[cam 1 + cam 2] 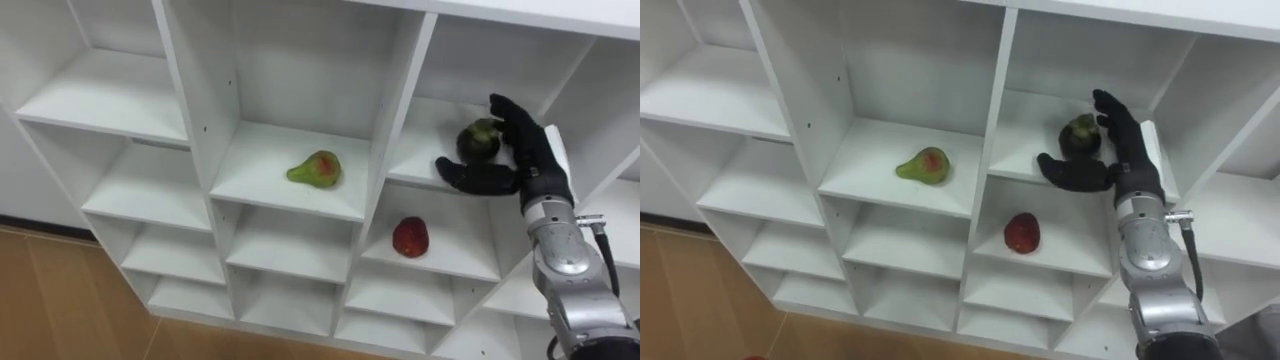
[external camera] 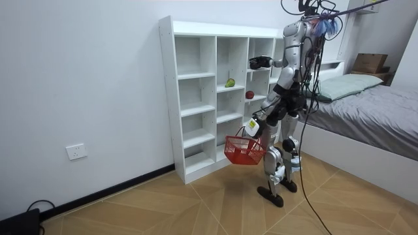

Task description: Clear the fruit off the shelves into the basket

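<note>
The white closet (image 1: pixel 200 110) is standing in front of the robot, and its compartments at the far left are holding nothing. In the middle column, a green pear (image 1: pixel 315 169) with a red blush is lying on its side on a shelf, with its narrow end pointing to the left. One column further right and one shelf lower, a red fruit (image 1: pixel 410 237) is sitting near the left side of its compartment. Above it, in the upper compartment of that column, a dark green fruit (image 1: pixel 478 140) is sitting towards the back. The right hand (image 1: pixel 525 150) is reaching into this compartment from the right and is curling around this fruit. Its fingers (image 1: pixel 515 115) are bending over the fruit's right side and its thumb is lying across below the fruit, so the hand is closing on it but is not yet tight. The fruit is still resting on the shelf.

In the room view, a wall socket (image 2: pixel 76 151) is sitting low on the wall at the left. To the right of it the robot is standing upright just before the closet, with its right arm raised to the upper shelf. Its left hand (image 2: pixel 255 128) is hanging low beside the thigh and is closing round the handle of a red basket (image 2: pixel 241 154), which is hanging clear of the wooden floor. A bed (image 2: pixel 372 111) with a grey cover is standing behind the robot, at the room view's right.
</note>
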